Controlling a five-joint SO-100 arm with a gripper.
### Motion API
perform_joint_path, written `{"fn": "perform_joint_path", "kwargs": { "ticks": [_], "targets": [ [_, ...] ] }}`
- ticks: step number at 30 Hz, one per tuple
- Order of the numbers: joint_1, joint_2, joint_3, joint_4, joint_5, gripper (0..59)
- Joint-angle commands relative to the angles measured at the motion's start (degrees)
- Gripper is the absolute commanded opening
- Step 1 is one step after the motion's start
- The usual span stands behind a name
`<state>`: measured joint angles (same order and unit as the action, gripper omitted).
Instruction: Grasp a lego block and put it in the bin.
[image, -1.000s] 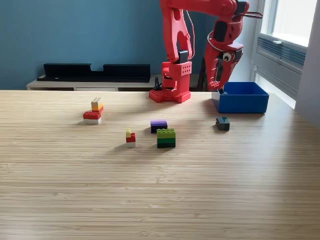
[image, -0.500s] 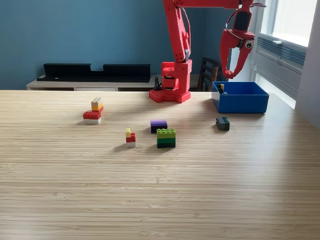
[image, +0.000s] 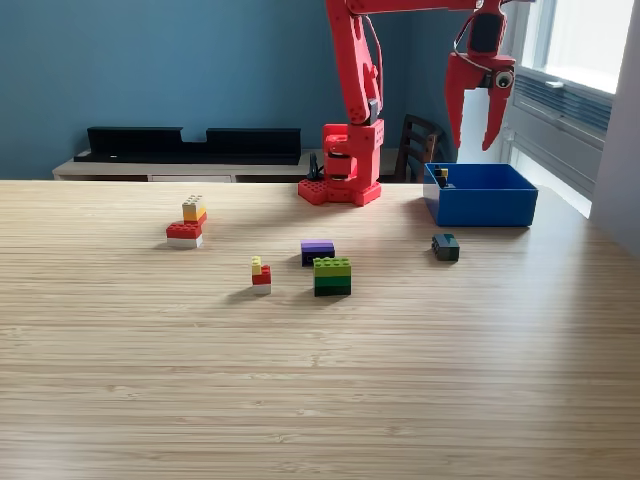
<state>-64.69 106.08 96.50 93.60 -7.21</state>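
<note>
Spanning the whole scene, the wooden table (image: 300, 400) is carrying everything, with the red arm (image: 352, 110) standing at its far edge. Right of the arm's base, the blue bin (image: 482, 205) is sitting at the far right, and a small block (image: 441, 176) is showing inside its left end. Above the bin the gripper (image: 474, 118) is hanging with its jaws partly open and gripping nothing. One drop looks done; the green block (image: 332, 276), purple block (image: 317, 250), dark block (image: 445, 246), red-and-white stack (image: 187, 222) and small red-yellow piece (image: 260, 275) are waiting on the table.
</note>
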Motion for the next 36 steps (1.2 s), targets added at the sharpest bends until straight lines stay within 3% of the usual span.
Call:
{"fn": "perform_joint_path", "kwargs": {
  "ticks": [1,7,13,19,36],
  "targets": [
    [15.5,1.1,-3.1,0.9,0.8,0.1],
    [40.8,1.1,-3.2,0.3,0.1,0.1],
    [58.2,0.9,-1.7,-4.5,-0.9,0.1],
    [62.3,1.3,4.7,-11.5,-3.1,0.1],
    [69.7,1.3,5.7,-16.9,-1.9,0.1]
  ]
}}
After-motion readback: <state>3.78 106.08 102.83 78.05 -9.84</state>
